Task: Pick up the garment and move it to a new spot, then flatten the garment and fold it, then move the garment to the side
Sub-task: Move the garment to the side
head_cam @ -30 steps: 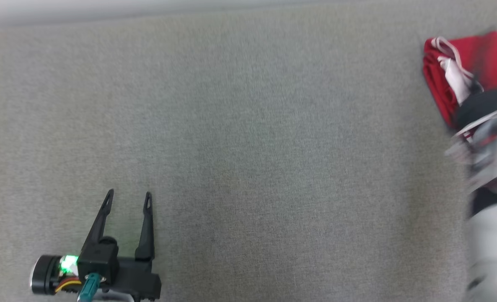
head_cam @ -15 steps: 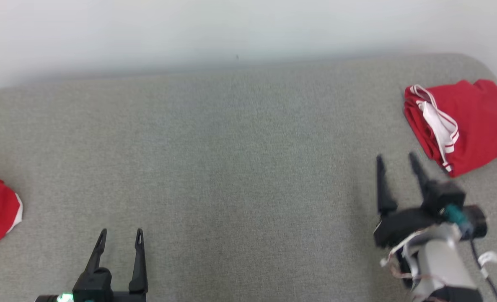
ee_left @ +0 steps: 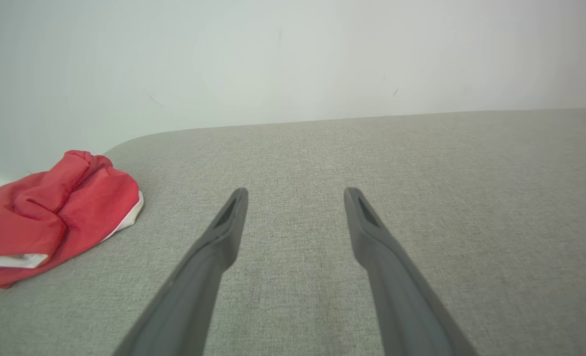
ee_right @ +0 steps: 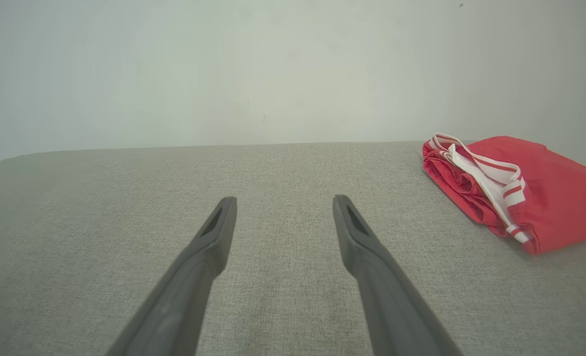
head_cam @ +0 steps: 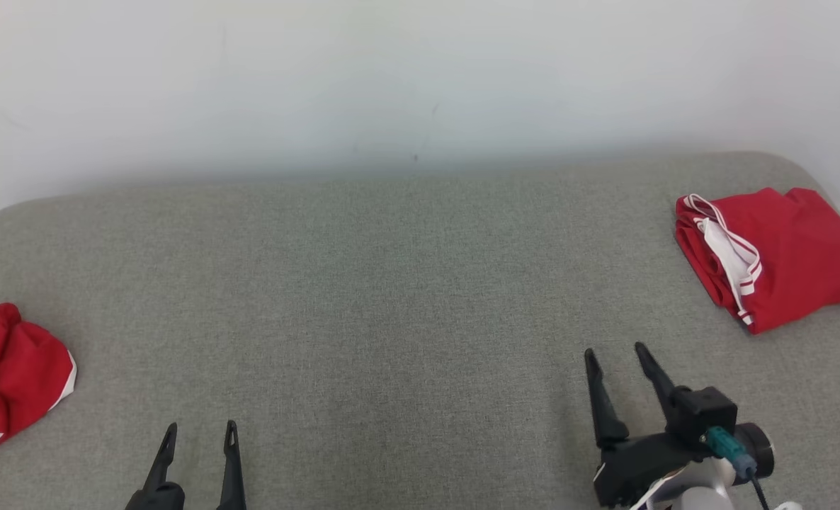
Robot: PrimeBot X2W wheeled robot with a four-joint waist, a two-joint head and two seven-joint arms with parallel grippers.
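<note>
Grey cloth is covering the surface (head_cam: 406, 297) in the head view. A red folded garment (head_cam: 781, 255) is lying by the far right edge. A red crumpled garment (head_cam: 9, 375) is lying at the left edge. The left pincer (head_cam: 201, 428) and the right pincer (head_cam: 613, 350) are hanging near the front, both spread wide and holding nothing. I think the folded garment is done and the crumpled garment is coming next.

In the left wrist view, the left pincer (ee_left: 295, 190) is pointing over bare cloth. The crumpled garment (ee_left: 61, 207) is sitting off to its left, well apart. The next move, I think, is asking this arm to swing over, come down and pinch a good bit of cloth.

In the right wrist view, the right pincer (ee_right: 282, 199) is spread and empty. The folded garment (ee_right: 535, 198) is resting off to its right, apart from it.

A second ago the right arm was reaching over the folded garment. Now it is pulled back, clear of it. The head camera has tipped up too, so the wall (head_cam: 392, 85) is showing.
</note>
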